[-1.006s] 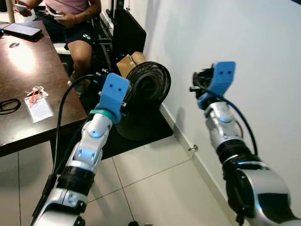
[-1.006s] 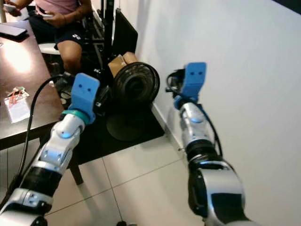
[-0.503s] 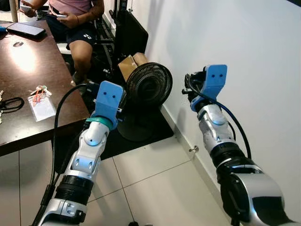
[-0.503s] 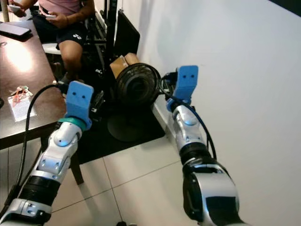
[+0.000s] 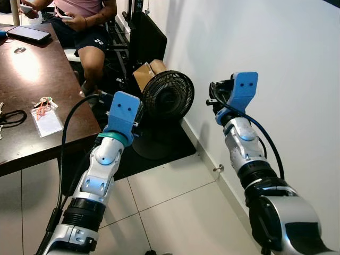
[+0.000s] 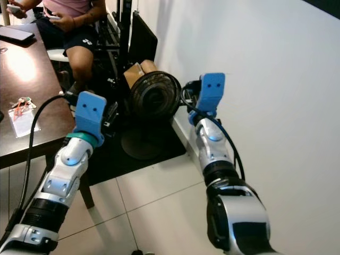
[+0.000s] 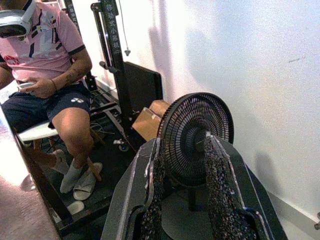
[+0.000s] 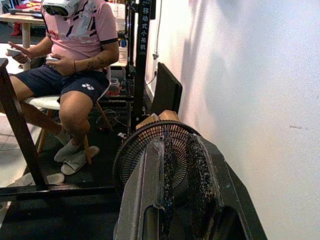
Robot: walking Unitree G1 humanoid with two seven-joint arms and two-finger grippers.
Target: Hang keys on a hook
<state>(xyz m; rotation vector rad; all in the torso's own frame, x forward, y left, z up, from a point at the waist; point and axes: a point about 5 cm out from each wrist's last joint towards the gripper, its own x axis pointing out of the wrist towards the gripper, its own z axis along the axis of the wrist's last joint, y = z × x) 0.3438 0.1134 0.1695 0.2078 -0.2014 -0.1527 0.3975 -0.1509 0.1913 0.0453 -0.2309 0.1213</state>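
Observation:
The keys lie on the dark wooden table at my left, next to a clear card holder. Both arms are raised in front of me, away from the table and pointing toward the black floor fan by the white wall. In the left wrist view, my left gripper is open, with the fan showing between its fingers. My right gripper is nearly shut with nothing in it, its fingers close together. Blue camera housings hide the fingers in the eye views.
A seated person holding controllers is at the far end of the table, with a black stand and a cardboard box behind the fan. A phone and a black cord lie on the table. White tiled floor lies ahead.
The view shifted slightly a second ago and has held steady since. Both arms stay raised in about the same pose. Nothing was grasped or released.

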